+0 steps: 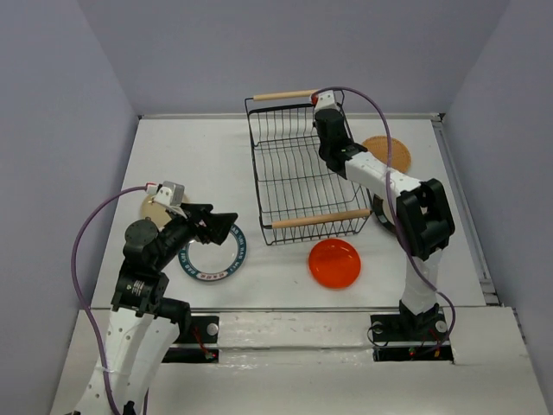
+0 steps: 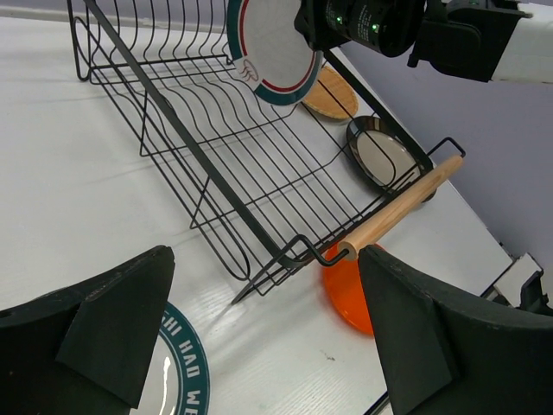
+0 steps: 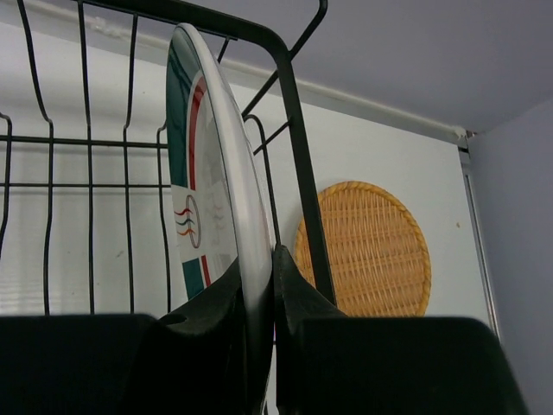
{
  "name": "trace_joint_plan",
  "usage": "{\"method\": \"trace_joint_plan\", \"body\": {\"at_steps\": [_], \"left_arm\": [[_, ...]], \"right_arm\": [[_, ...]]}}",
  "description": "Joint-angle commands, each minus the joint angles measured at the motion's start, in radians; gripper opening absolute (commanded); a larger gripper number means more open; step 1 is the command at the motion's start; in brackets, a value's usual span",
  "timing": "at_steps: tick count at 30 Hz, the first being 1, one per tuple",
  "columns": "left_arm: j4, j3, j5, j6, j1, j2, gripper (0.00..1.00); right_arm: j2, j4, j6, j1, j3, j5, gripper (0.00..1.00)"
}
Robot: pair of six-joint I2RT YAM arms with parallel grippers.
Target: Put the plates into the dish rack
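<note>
Two arms work over a white desk (image 1: 194, 156). The right tool (image 3: 272, 270), fingers pinching the rim of a white plate with a green-and-red band (image 3: 200, 173), holds it upright on edge at the far end of the black wire dish rack (image 1: 257, 173). The left tool (image 2: 268, 337), fingers spread wide and empty, hovers above a second green-rimmed plate (image 1: 216, 258) lying flat left of the rack. An orange-red plate (image 1: 334, 263) lies just before the near wooden handle (image 1: 321, 219). A woven plate (image 1: 389, 152) and a black-rimmed plate (image 2: 380, 156) lie right of the rack, and a beige plate (image 1: 155, 210) lies far left.
</note>
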Motion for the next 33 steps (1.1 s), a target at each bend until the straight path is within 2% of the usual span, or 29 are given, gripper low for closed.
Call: {"method": "trace_joint_plan", "body": {"at_steps": [1,12,23,26,29,33], "left_arm": [[0.02,0.006,-0.005,0.015,-0.007,-0.012,0.99],[0.02,0.004,-0.01,0.012,-0.005,0.001,0.99],[0.022,0.002,-0.012,0.011,-0.005,0.002,0.99],[0.022,0.001,-0.012,0.011,-0.005,0.004,0.99],[0.024,0.001,-0.012,0.011,-0.005,0.005,0.99],[0.024,0.001,-0.013,0.008,-0.004,0.011,0.99]], "right_arm": [[0.002,0.061,0.06,-0.019,0.041,0.03,0.07],[0.027,-0.046,0.287,-0.064,0.029,-0.011,0.07],[0.032,-0.066,0.343,-0.064,0.006,-0.013,0.08],[0.033,-0.071,0.34,-0.064,0.004,-0.005,0.18],[0.016,-0.078,0.331,-0.073,0.01,-0.017,0.45],[-0.031,-0.103,0.335,-0.073,0.032,-0.048,0.59]]}}
